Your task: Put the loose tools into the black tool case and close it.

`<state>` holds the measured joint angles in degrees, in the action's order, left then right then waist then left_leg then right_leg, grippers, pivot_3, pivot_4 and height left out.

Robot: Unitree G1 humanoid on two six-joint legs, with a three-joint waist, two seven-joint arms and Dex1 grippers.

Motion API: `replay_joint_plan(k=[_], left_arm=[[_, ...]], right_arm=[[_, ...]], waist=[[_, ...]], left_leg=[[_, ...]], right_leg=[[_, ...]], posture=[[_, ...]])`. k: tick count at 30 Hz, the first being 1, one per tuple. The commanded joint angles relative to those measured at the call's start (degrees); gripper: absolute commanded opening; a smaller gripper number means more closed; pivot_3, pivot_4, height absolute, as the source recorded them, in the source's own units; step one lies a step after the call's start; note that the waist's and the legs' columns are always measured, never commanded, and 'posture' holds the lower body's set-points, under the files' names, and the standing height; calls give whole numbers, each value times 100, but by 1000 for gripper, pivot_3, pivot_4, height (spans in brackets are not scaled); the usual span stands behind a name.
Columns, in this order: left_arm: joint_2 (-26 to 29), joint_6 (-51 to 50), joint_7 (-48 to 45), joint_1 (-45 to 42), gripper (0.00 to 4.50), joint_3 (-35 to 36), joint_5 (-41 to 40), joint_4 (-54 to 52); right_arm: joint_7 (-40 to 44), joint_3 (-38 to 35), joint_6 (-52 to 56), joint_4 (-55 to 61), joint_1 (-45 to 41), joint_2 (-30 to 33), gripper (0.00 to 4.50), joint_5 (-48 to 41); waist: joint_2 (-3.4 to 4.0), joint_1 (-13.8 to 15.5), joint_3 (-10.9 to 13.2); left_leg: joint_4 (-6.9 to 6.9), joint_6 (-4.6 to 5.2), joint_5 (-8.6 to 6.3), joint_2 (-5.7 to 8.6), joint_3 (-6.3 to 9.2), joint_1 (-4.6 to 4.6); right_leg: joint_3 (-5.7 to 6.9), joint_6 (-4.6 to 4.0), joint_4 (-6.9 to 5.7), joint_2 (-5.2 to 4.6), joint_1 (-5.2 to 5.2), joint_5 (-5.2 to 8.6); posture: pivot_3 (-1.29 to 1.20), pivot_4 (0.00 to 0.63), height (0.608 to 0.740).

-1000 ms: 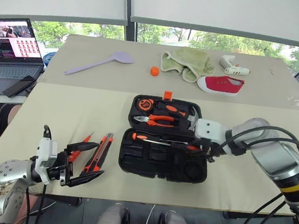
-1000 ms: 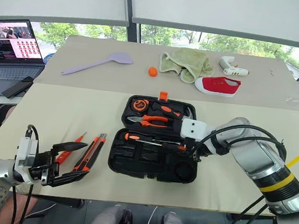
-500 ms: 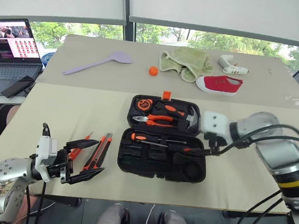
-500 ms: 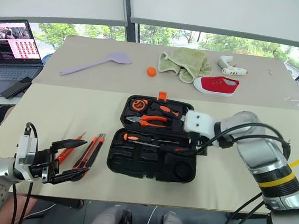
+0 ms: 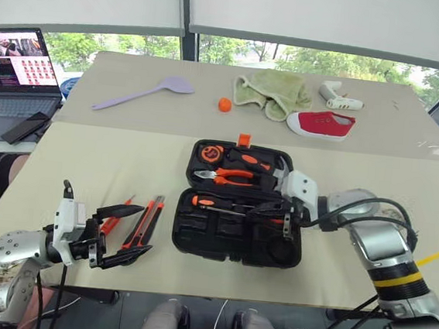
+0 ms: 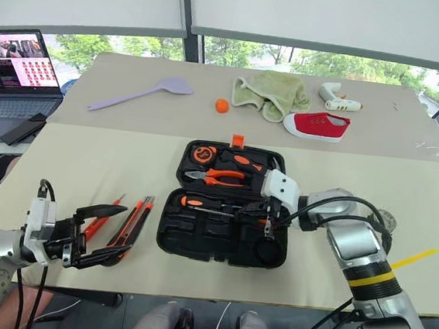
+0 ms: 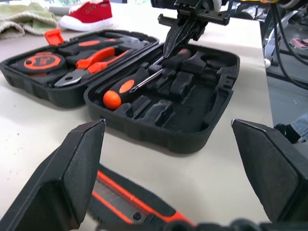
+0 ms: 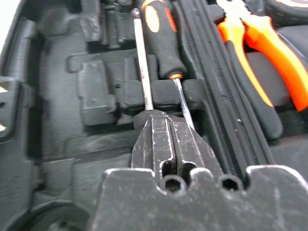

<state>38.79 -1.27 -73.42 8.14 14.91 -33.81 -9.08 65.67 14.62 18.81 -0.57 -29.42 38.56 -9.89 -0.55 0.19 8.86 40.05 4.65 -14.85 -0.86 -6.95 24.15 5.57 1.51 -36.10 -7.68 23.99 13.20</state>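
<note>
I'm in what looks like an office or lab: beige tables, a laptop at my ten o'clock, roller blinds over big windows at twelve.

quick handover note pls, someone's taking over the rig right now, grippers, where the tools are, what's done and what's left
Right gripper: shut, tips down inside the open black tool case, at the shafts of the two screwdrivers lying in its near half. Whether it pinches a shaft I cannot tell.
Left gripper: open, holding nothing, hovering over the near table edge by the tools that are out of the case.
Done: two screwdrivers in the case, beside the pliers in the far half.
Left: utility knife and slim orange tester screwdriver lie on the table left of the case; put them in, then close the lid.
</note>
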Motion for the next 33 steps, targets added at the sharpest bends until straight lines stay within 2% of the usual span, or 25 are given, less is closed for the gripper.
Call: replay_joint_plan(k=[1,8,13,16,18,23,26,29,33], left_arm=[[129,98,-28,-28,4500,152,-4,-28],[189,112,148,166,4500,334,81,-18],[178,-60,339,594,4500,1048,-240,10],[195,-141,544,1154,4500,1978,-354,393],[241,-172,686,1634,4500,2542,-230,769],[396,-532,1320,2372,4500,3217,188,1330],[467,-774,1435,2593,4500,3368,254,1429],[541,-1254,1466,2665,4500,3393,55,1137],[908,-2674,1599,2452,4500,3019,-584,-145]], right_arm=[[36,305,-279,-200,162,24,35,369],[-18,397,-850,-123,152,-138,35,562],[-233,-661,-1186,-44,303,-217,35,-144],[293,-1581,-999,140,930,124,884,-1163],[582,-2265,-1366,185,1438,119,1454,-1775],[1392,-2966,-2501,102,2542,132,3263,-2107],[1748,-3105,-2917,-83,2994,198,4336,-2120],[1866,-3165,-2615,-90,3186,329,4471,-2342],[1464,-2952,-2064,987,3041,141,4471,-2950]], waist=[[0,0,0],[-4,-37,-4],[-2,-87,-1],[-2,-84,1],[-2,-73,1],[-4,-62,4],[-4,-36,4],[-3,-13,5],[-6,18,7]], left_leg=[[0,0,0,0,1,-1],[-7,-2,0,-3,1,-25],[-23,-9,2,-9,5,-45],[-24,-10,2,-8,5,-40],[-24,-6,0,-8,7,-41],[-28,8,-35,-9,9,-82],[-28,-1,-82,-10,15,-105],[-27,-3,-83,-8,15,-106],[-28,-13,-77,-9,25,-103]], right_leg=[[0,0,0,0,-2,0],[-2,0,3,2,-23,1],[-2,-5,9,4,-40,5],[-6,-5,8,1,-34,4],[-3,-5,17,-4,-41,4],[0,2,33,-13,-76,9],[-1,4,35,-60,-72,13],[-2,4,35,-72,-71,13],[-17,-3,32,-78,-70,11]], posture=[[0,150,740],[0,150,740],[0,150,740],[0,150,740],[0,150,740],[0,150,740],[0,150,740],[0,150,740],[0,150,740]])
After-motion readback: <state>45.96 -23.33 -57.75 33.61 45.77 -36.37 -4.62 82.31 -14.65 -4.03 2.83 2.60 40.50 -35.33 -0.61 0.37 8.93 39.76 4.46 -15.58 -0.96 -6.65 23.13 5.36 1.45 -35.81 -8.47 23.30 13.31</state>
